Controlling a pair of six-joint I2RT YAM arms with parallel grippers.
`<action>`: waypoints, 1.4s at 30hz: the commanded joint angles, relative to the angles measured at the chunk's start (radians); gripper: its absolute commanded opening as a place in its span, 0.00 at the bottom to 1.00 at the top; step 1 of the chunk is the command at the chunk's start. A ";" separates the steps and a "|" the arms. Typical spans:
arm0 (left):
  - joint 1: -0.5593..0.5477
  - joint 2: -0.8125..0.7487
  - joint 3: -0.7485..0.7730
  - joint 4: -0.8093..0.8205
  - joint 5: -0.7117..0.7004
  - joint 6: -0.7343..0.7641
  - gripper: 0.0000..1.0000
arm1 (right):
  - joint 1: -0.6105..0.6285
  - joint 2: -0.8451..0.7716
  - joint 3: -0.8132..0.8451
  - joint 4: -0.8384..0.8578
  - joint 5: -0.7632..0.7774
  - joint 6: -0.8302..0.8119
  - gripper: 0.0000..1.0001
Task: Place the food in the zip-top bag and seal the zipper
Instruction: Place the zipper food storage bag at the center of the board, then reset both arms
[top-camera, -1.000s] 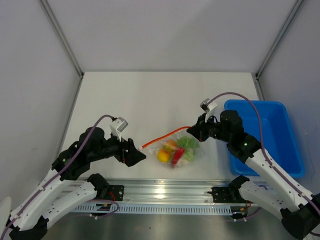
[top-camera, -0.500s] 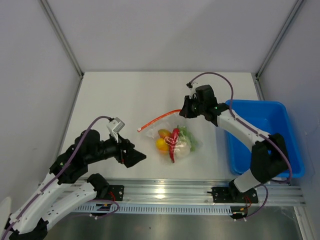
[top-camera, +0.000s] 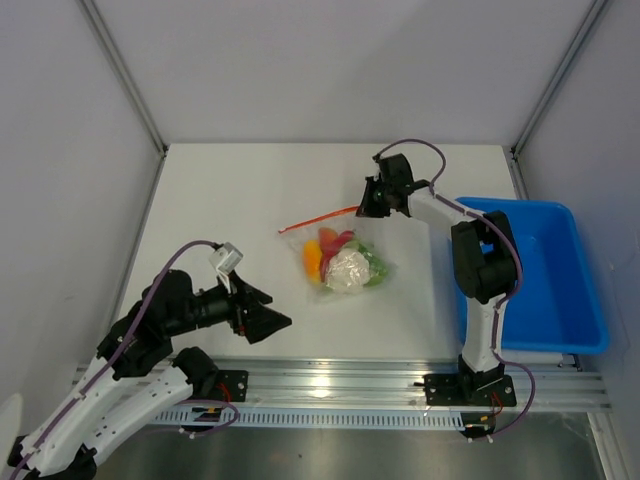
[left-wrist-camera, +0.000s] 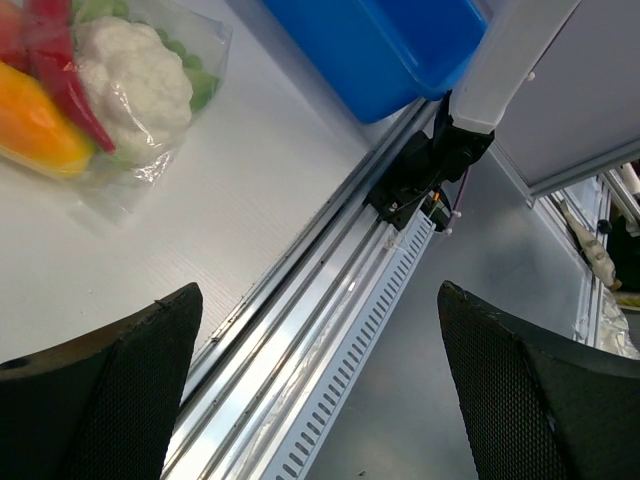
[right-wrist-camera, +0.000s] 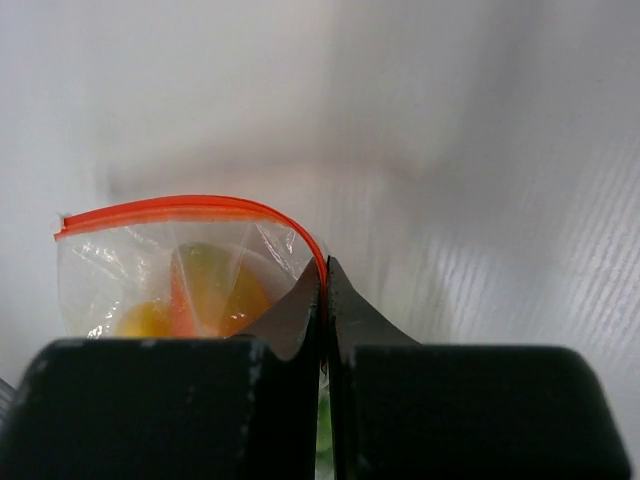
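Observation:
The zip-top bag (top-camera: 345, 265) lies on the white table with the food (top-camera: 340, 262) inside: a white round vegetable (left-wrist-camera: 135, 78), a red chili (left-wrist-camera: 62, 72), an orange-yellow fruit (left-wrist-camera: 32, 122) and a green piece. Its orange-red zipper (top-camera: 318, 217) runs along the far edge of the bag. My right gripper (top-camera: 366, 206) is shut on the right end of that zipper (right-wrist-camera: 190, 207), the strip pinched between the tips (right-wrist-camera: 323, 272). My left gripper (top-camera: 272, 322) stands open near the table's front edge, left of the bag, with nothing between its fingers (left-wrist-camera: 318, 300).
A blue plastic bin (top-camera: 540, 275) stands at the right side of the table, also in the left wrist view (left-wrist-camera: 400, 40). A metal rail (top-camera: 330, 380) runs along the near edge. Grey walls close in the left, back and right.
My right gripper has carried the zipper end away from the bases toward the back, dragging the bag with it. The left arm has drawn back a little toward the near left, still open.

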 joint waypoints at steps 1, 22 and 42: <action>0.006 -0.024 -0.022 0.068 0.032 -0.044 1.00 | -0.018 0.019 -0.004 0.030 0.026 0.058 0.00; 0.008 0.022 -0.042 0.076 -0.020 -0.040 0.99 | -0.012 -0.026 -0.033 -0.033 0.148 -0.037 0.67; 0.125 0.177 -0.100 0.316 -0.055 -0.115 1.00 | 0.038 -0.611 -0.410 -0.075 0.294 -0.070 0.99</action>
